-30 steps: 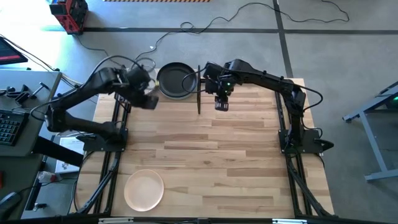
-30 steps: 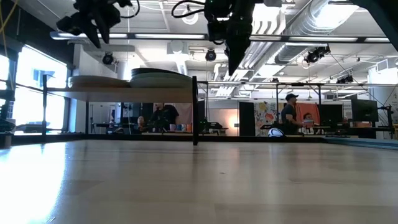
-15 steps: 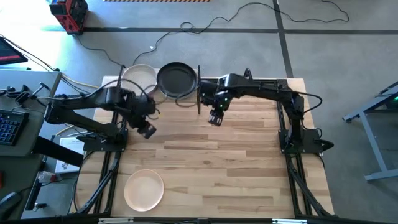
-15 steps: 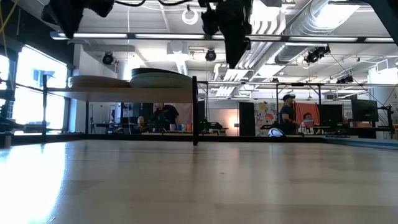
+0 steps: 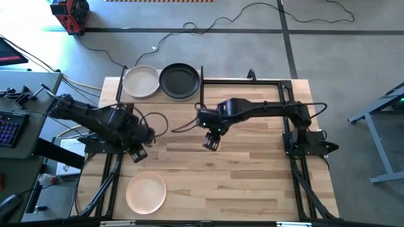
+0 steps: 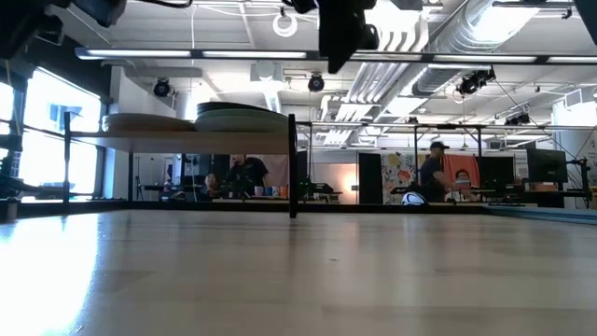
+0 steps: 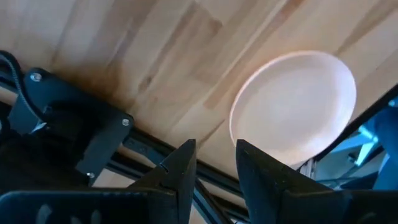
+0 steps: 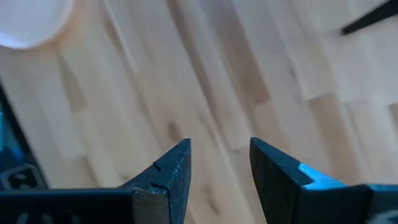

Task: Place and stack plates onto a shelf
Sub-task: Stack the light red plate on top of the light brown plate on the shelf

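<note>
the shelf (image 5: 201,82) stood at the table's (image 5: 252,183) far edge, carrying a cream plate (image 5: 141,82) and a black plate (image 5: 180,81) side by side. a peach plate (image 5: 146,192) lay near the front left corner. the left gripper (image 5: 139,153) and right gripper (image 5: 211,142) hovered apart-jawed and empty.

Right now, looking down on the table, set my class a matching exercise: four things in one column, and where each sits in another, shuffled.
Things:
1. black plate
2. pale plate on the shelf
3. peach plate
4. right pincer

Places:
A. near the table's front left corner
B. over the bare middle of the table
C. left half of the shelf
D. right half of the shelf

Pairs: 1-D, 2-C, 3-A, 4-B
</note>
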You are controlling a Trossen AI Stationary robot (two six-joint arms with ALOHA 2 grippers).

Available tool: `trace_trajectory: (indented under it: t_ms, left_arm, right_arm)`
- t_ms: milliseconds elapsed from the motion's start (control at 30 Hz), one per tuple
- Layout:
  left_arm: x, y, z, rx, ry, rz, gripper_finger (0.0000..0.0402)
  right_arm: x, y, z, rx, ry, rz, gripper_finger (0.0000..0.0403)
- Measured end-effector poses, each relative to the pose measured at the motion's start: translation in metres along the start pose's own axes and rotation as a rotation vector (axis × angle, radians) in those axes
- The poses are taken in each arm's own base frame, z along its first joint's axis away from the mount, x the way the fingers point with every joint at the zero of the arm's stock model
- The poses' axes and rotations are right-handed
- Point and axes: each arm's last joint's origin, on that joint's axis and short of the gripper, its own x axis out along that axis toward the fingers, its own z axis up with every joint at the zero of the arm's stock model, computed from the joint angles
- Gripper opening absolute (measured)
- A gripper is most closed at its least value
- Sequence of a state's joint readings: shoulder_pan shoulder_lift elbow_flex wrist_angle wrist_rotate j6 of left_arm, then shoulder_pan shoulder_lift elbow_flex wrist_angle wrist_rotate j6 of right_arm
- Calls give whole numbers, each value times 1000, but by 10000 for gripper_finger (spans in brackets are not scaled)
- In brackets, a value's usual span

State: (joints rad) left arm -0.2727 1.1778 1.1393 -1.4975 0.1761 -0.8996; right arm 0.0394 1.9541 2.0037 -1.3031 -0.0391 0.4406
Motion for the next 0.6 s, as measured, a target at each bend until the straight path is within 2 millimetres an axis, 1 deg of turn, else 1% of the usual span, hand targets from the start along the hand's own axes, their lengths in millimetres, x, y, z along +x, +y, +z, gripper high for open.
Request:
trace_trajectory:
  t_ms: [100,300,467,600]
  left_arm:
    - [2,-8,-8,34,-3,-7,101]
    - [5,-25,-21,64,-67,-46,101]
    - [10,-37,-29,114,-139,-47,101]
    - [15,-48,-33,162,-190,-40,101]
  right_arm:
    - [0,15,-2,24,-37,33,142]
    - [0,39,-8,47,-86,89,142]
    - [0,54,-12,58,-111,125,142]
    - [-1,61,-15,40,-117,139,142]
